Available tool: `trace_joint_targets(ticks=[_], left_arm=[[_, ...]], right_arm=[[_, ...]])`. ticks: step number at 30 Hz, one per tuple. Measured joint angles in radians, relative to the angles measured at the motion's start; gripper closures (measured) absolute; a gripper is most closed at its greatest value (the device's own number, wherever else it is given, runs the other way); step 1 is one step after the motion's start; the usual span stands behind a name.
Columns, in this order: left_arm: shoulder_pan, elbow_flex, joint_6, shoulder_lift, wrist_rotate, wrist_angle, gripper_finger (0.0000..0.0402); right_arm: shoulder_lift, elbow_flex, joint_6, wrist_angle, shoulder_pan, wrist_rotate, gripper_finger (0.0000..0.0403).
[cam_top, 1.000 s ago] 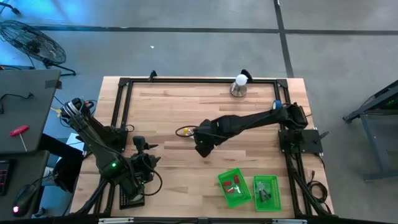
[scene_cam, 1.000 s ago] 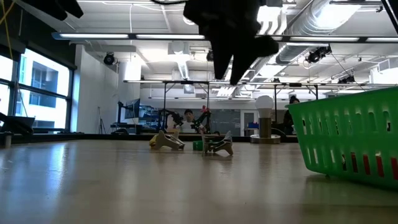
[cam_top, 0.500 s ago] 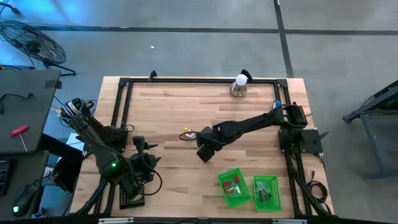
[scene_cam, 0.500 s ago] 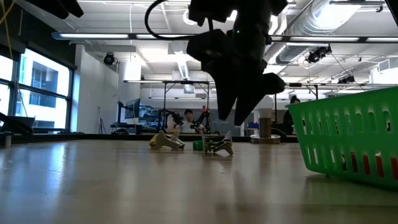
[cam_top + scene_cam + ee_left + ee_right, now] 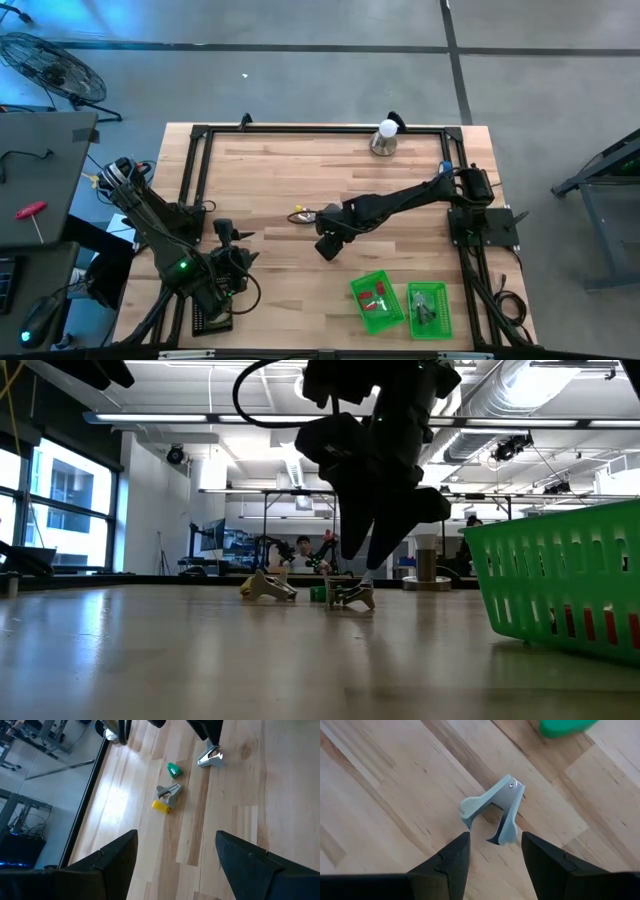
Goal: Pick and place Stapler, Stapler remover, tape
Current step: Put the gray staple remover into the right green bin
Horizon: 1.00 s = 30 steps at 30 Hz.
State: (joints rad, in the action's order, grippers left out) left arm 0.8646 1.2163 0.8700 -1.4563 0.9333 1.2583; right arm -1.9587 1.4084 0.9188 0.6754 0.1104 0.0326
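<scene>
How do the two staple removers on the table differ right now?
The nearer staple remover lies between the right gripper's open fingers, directly under it; the farther staple remover lies apart, with no gripper over it. The farther one touches a yellow piece and has a green piece nearby; the nearer one lies alone. Both are grey claws resting on the wooden table.

the right arm reaches from the table's 3 o'clock edge toward the centre, its right gripper (image 5: pixel 491 851) pointing down just above the wood with its fingers apart. the left arm waits folded near 9 o'clock, the left gripper (image 5: pixel 172 852) open.
</scene>
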Motion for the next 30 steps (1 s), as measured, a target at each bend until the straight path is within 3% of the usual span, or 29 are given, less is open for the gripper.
trace_joint_targets(ticks=[30], left_arm=[[0.0,0.0,0.004,0.0,-0.003,-0.002,0.0142]], right_arm=[[-0.005,0.0,-0.016,0.017,0.002,-0.031,0.0234]])
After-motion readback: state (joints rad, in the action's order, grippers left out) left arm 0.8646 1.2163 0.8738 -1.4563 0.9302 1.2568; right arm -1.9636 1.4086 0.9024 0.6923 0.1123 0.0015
